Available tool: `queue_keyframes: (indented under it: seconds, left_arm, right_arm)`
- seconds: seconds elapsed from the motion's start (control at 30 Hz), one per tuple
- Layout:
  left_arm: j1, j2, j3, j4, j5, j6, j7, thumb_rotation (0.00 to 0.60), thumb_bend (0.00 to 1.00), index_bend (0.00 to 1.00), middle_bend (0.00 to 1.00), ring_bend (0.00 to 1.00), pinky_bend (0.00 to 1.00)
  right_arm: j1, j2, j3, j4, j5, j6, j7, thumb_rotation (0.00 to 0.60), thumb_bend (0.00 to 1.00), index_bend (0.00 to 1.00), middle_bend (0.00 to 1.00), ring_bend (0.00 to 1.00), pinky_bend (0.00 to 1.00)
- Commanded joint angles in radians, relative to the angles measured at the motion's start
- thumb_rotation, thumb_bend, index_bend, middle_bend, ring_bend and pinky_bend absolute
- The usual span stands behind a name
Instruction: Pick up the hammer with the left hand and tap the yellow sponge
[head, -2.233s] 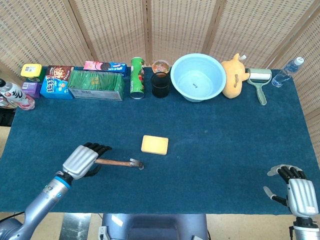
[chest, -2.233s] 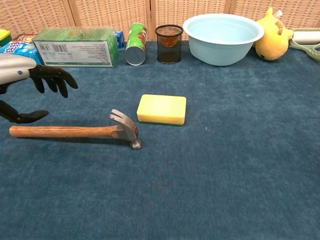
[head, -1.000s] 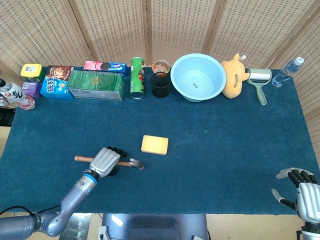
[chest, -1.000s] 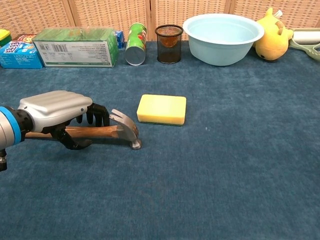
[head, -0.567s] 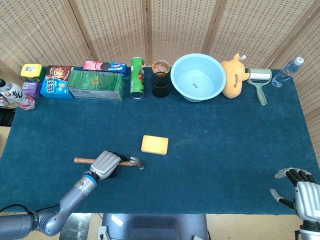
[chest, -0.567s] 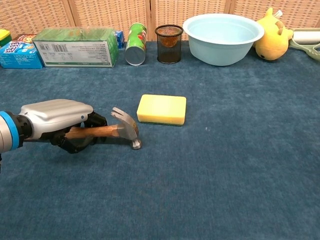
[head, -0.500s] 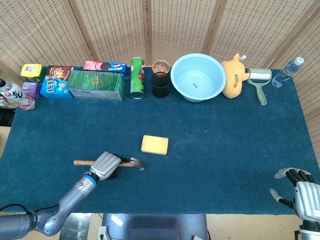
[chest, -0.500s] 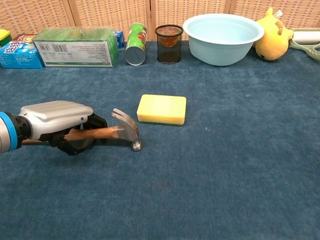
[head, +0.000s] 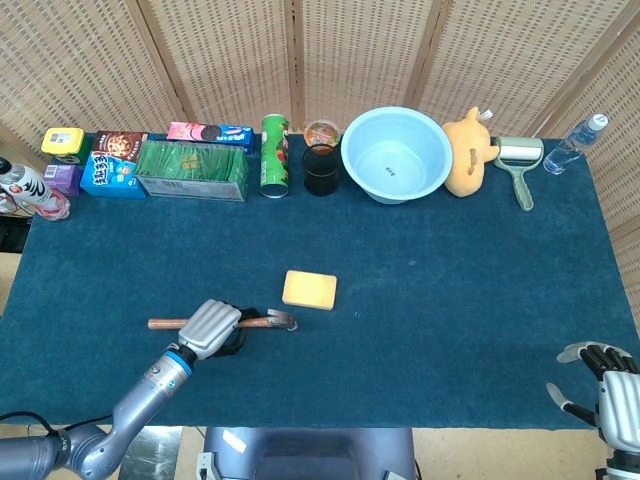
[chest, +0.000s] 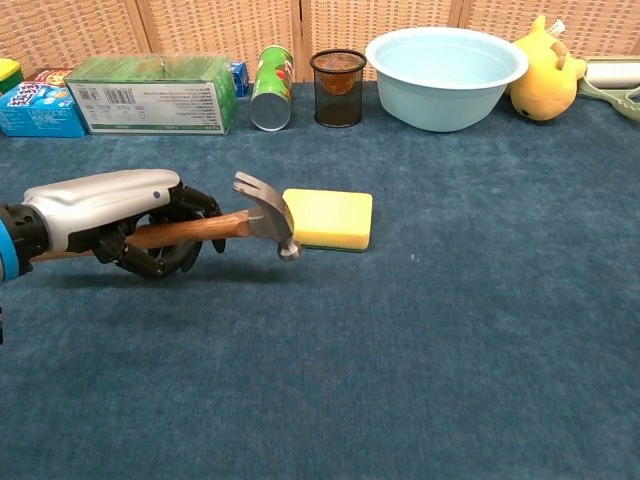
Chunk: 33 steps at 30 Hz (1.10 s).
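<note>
The robot's left hand grips the wooden handle of the hammer, its dark fingers wrapped around the shaft close behind the metal head, which is raised clear of the blue table and casts a shadow on the cloth below. In the chest view the steel head overlaps the left edge of the yellow sponge; whether they touch cannot be told. In the head view the sponge lies flat just beyond and to the right of the head, with a strip of cloth showing between them. The right hand hovers over the near right corner of the table, well apart from the left, its fingers spread and holding nothing. Far beyond the left hand, along the table's back edge, stand a green box, a green can and a black mesh cup; a light blue bowl and a yellow plush toy sit further right.
</note>
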Motion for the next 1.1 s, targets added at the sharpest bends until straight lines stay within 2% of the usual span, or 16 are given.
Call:
queue_keyframes:
  seconds: [0.03,0.23,0.43,0.77,1.1]
  left_arm:
    - [0.020,0.045,-0.006,-0.032,0.025,0.024,-0.070,0.600,0.79,0.48,0.57,0.57,0.69]
    - [0.033,0.143,-0.036,-0.068,0.068,0.055,-0.184,0.600,0.79,0.48,0.59,0.62,0.73]
    - [0.000,0.216,-0.077,-0.084,0.033,0.024,-0.172,0.600,0.78,0.47,0.59,0.63,0.74]
    - [-0.163,0.240,-0.151,-0.063,-0.219,-0.185,-0.093,0.600,0.78,0.48,0.59,0.64,0.75]
    - [-0.331,0.158,-0.137,0.023,-0.502,-0.326,-0.036,0.600,0.78,0.48,0.59,0.65,0.76]
  right_arm:
    - [0.004,-0.001,0.002,0.001,-0.003,-0.003,0.001,0.600,0.22,0.46,0.41,0.33,0.25]
    - [0.015,-0.001,0.009,-0.006,-0.001,-0.017,-0.009,0.600,0.22,0.46,0.41,0.33,0.25]
    - [0.025,-0.005,0.013,-0.015,0.007,-0.038,-0.021,0.600,0.22,0.46,0.41,0.33,0.25]
    - [0.026,-0.009,0.016,-0.027,0.022,-0.047,-0.037,0.600,0.22,0.46,0.41,0.33,0.25]
    - [0.013,-0.002,0.018,-0.037,0.035,-0.035,-0.045,0.600,0.22,0.46,0.41,0.33,0.25]
